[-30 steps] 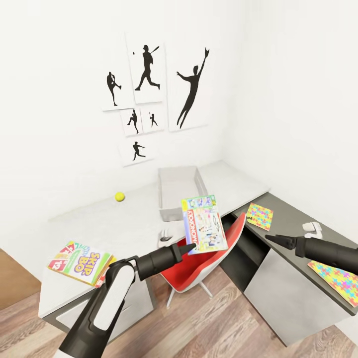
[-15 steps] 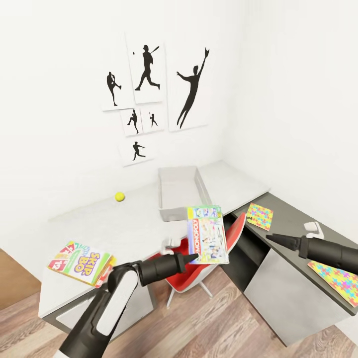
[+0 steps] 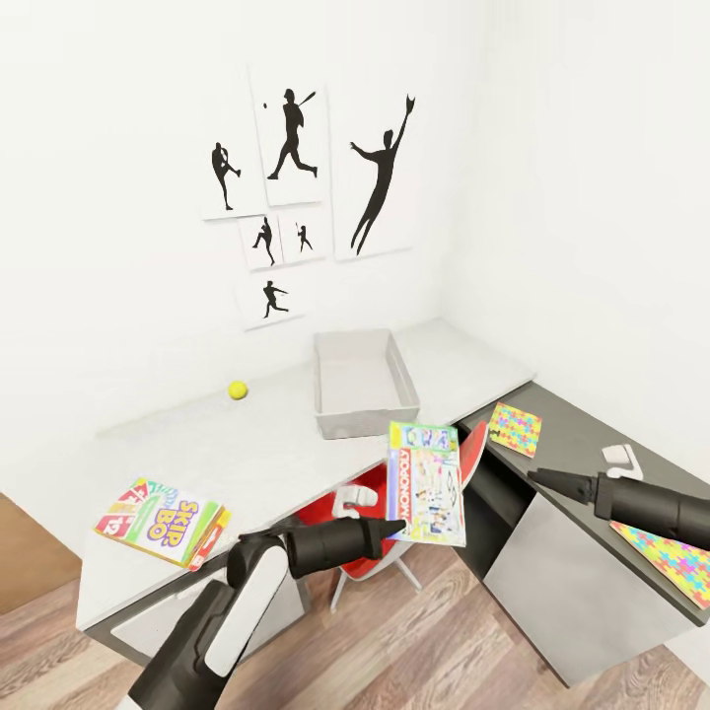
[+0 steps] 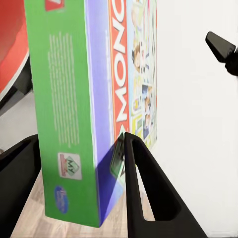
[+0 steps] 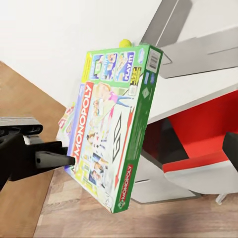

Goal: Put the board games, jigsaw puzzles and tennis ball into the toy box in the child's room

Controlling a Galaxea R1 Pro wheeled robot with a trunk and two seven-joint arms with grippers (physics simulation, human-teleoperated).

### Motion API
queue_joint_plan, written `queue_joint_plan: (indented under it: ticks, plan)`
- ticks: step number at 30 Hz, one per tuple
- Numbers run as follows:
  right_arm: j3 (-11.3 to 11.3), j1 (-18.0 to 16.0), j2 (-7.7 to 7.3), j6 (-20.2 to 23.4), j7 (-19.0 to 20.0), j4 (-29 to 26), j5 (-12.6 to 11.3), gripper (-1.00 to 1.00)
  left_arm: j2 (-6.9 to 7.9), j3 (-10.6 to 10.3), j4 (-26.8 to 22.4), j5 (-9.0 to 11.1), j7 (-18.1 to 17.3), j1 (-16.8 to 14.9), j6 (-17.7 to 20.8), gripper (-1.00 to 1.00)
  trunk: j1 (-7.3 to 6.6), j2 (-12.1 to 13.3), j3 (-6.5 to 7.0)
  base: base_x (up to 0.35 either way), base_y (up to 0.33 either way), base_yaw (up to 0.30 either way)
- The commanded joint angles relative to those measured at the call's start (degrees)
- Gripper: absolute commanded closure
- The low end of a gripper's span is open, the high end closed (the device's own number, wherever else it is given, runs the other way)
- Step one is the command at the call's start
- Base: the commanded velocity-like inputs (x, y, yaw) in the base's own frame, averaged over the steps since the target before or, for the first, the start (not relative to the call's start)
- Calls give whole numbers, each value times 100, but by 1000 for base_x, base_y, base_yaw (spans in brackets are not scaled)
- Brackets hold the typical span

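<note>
Left gripper (image 3: 392,533) clamps the lower edge of the Monopoly box (image 3: 425,481), held upright above the red chair (image 3: 347,501), in front of the toy box (image 3: 362,383) on the table (image 3: 266,439). Right gripper (image 3: 537,477): open and empty. Tennis ball (image 3: 237,390) lies near the wall; 1 puzzle (image 3: 673,556) is cut off at the frame edge.

Child's room: baseball posters (image 3: 296,187), games.

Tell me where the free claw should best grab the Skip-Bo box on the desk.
Probably the Skip-Bo box by its near edge, which juts past the desk front. It lies flat, so coming in level from the room side lets the right claw close above and below.
</note>
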Motion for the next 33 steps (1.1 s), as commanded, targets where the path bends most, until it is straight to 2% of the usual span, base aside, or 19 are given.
queue_joint_plan:
  ticks: [1,6,11,22,33]
  plan:
    - [-3,-6,-1,21,26,0,12,-100,-2,5,-2,9,-2,-5,31,100,3,-12,-11,0,0,0]
    - [28,0,5,21,32,0,9,-100,-6,-307,37,4,-28,-20,-91,100,3,-12,-11,0,0,0]
    - [40,-4,13,21,33,2,-3,-100,-14,-448,48,-2,-228,-29,-145,100,3,-12,-11,0,0,0]
    - [52,-11,29,21,34,26,-24,-100,-17,-514,30,-4,-736,-33,-262,100,3,-12,-11,0,0,0]
    - [90,-3,33,21,34,32,-53,-100,-30,-518,-21,-4,-840,-33,-300,100,3,-12,-11,0,0,0]
